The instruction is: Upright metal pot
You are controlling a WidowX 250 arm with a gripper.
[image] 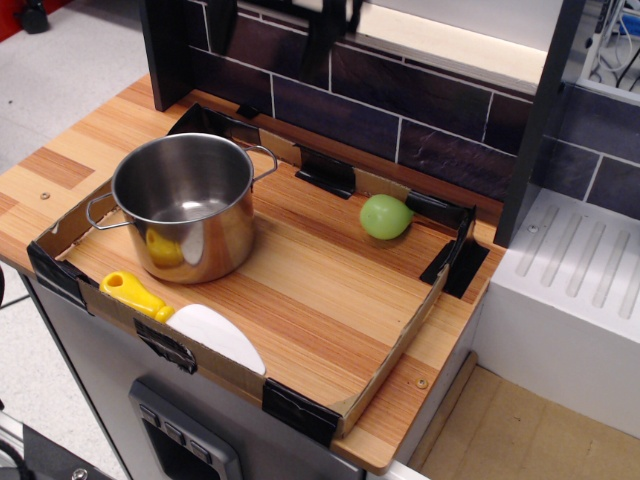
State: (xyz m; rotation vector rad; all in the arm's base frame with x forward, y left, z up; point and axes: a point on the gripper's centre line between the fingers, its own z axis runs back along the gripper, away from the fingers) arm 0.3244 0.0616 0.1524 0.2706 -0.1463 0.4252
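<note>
A: We see the counter [70,165] carrying a low cardboard tray [400,345], and the metal pot [185,205] stands upright in its left end, far below the jaws.

B: Only two dark finger parts of the gripper [285,25] show at the top edge, spread apart and holding nothing. We judge the job done.

A: A low return pass could catch a wire handle [265,160] and tip it. The green ball [385,216] could roll; the spatula [190,318] lies on the tray's front wall.
</note>
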